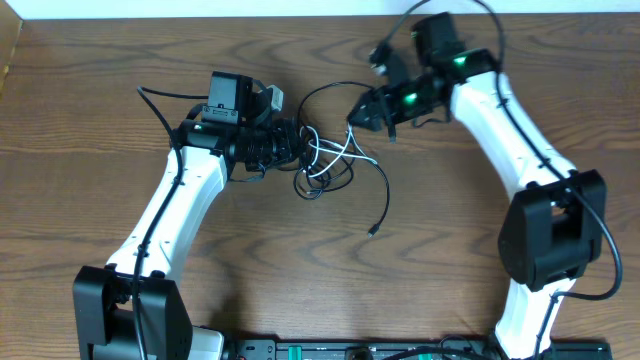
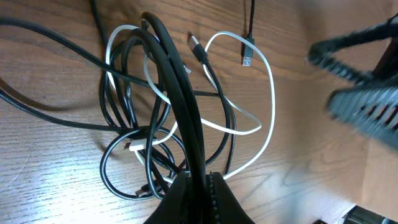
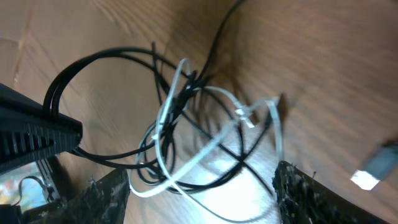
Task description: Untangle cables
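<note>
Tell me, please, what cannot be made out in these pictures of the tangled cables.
- Overhead: the tangle is too small for its strands to be counted or traced.
- Left wrist: the left gripper hides how many black cables it clamps; strands run off the left edge; the right gripper is blurred.
- Right wrist: motion blur throughout; the connector at the right edge is unreadable.

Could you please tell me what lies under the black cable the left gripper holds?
A white cable and thinner black loops cross beneath it on the table; their crossings under it are covered.
</note>
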Controlling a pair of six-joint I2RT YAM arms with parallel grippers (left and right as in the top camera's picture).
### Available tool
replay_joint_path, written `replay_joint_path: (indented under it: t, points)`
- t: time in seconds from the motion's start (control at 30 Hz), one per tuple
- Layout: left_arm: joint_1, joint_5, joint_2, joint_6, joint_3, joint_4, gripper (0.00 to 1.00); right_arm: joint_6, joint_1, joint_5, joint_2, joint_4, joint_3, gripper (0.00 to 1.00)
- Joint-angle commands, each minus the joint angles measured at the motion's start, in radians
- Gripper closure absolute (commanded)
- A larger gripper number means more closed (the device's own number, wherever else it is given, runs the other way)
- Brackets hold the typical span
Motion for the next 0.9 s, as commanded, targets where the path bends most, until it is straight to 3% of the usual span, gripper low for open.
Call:
replay_joint_path:
  t: [0.0,0.2,0.4,0.87]
  points:
    - [0.002,-0.018,-0.006,-0.004,-0.007,0.003,0.92,0.093,0.051,0.153,0.001,0.0,0.002,0.3]
    - [0.002,-0.019,-0.006,-0.011,-0.007,0.003,0.93,0.182,0.106,0.271,0.001,-0.012,-0.002,0.33]
    - [0.002,-0.019,-0.006,-0.011,-0.007,0.004,0.93,0.257,0.121,0.288,0.001,0.051,-0.053,0.43]
    - [0.002,-0.037,-0.006,-0.037,-0.007,0.014,0.93,0.29,0.135,0.287,0.03,0.09,-0.078,0.54]
